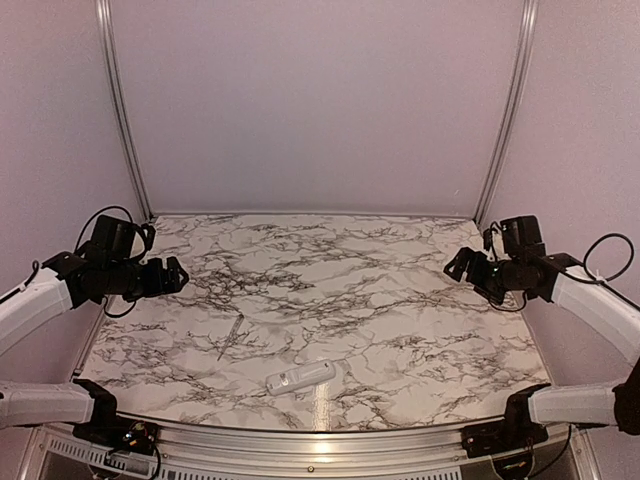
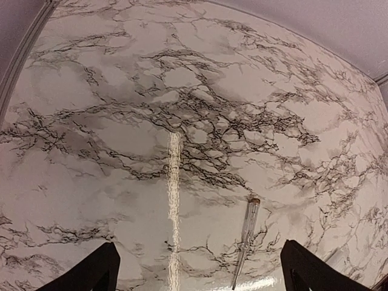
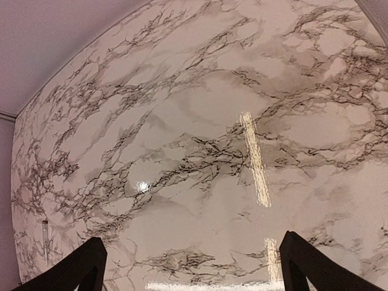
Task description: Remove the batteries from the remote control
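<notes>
Presently left claw (image 1: 180,274) and right claw (image 1: 455,265) both spread wide, empty, above the surface (image 1: 400,300). Between them, back toward the bases, lies the remote control (image 1: 300,377), long axis roughly crosswise; left claw looks nearer. No batteries visible.

White remote control (image 1: 300,377) flat near table's front edge, closed.

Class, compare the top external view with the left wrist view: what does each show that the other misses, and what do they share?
Only the top view shows the whole remote control, lying near the table's front edge, and the right gripper. Only the left wrist view shows the thin stick's clear body and brown cap. Both show the marble table, the stick and the open left gripper.
</notes>
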You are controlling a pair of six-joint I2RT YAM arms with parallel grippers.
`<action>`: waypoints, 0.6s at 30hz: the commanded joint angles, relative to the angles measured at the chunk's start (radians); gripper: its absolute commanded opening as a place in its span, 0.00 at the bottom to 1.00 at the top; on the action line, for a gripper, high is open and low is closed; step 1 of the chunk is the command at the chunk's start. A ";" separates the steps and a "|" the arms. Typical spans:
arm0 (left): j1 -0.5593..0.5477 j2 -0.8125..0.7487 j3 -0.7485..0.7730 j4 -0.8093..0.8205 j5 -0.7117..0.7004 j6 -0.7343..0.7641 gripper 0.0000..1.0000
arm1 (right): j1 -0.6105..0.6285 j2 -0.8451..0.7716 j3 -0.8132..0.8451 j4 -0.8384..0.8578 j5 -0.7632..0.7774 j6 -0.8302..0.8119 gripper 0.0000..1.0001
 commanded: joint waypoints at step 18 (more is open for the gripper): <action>-0.311 0.040 -0.055 0.095 0.122 0.027 0.89 | 0.296 0.013 0.001 -0.005 -0.079 -0.035 0.98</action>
